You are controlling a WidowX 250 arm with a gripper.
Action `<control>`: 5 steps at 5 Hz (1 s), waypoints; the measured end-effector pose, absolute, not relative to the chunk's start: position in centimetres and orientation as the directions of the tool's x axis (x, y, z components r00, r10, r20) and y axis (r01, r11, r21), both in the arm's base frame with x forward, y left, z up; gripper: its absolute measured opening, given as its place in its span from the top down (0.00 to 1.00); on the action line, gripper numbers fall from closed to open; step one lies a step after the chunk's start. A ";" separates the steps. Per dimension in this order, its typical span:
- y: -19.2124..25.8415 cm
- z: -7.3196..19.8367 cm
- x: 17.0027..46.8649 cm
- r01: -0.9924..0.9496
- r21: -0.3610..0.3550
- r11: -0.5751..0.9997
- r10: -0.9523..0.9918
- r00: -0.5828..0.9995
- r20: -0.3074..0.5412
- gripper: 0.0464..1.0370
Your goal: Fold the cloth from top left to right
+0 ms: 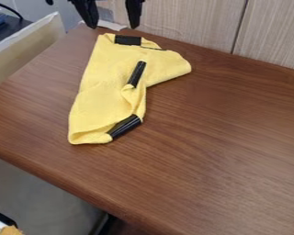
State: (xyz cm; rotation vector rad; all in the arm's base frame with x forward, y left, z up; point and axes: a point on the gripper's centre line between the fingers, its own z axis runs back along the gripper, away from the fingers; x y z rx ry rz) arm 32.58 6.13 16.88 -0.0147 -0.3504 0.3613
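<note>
Yellow cloth point(100, 87), black strips at edges: upper left of frame, on brown wood-grain table point(223, 137); rumpled, partly doubled over. Black two-finger gripper point(112, 26): top edge, spread, empty. Fold: apparently partial; top-left portion seemingly left to bring rightward.

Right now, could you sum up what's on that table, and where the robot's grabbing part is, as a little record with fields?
cloth: yellow, creased, edges uneven
black patches: far end, middle, near end
shape: narrow toward the near end, a rounded flap jutting right at the far end
surface: brown wood-look table
jaws: spread apart, at the view's top edge by the cloth's far end
behind: pale wood-look panels
</note>
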 end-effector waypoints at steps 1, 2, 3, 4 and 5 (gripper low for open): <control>6.1 15.9 32.7 -0.345 -0.070 0.936 0.349 0.888 0.299 0.04; 6.7 16.2 34.6 -0.321 -0.052 0.946 0.322 0.903 0.284 0.04; 7.1 17.1 37.2 -0.265 -0.059 0.962 0.271 0.918 0.288 0.04; 8.0 17.7 40.8 -0.244 -0.068 0.967 0.253 0.921 0.295 0.04; 9.6 16.1 43.4 -0.212 -0.050 0.976 0.218 0.941 0.257 0.04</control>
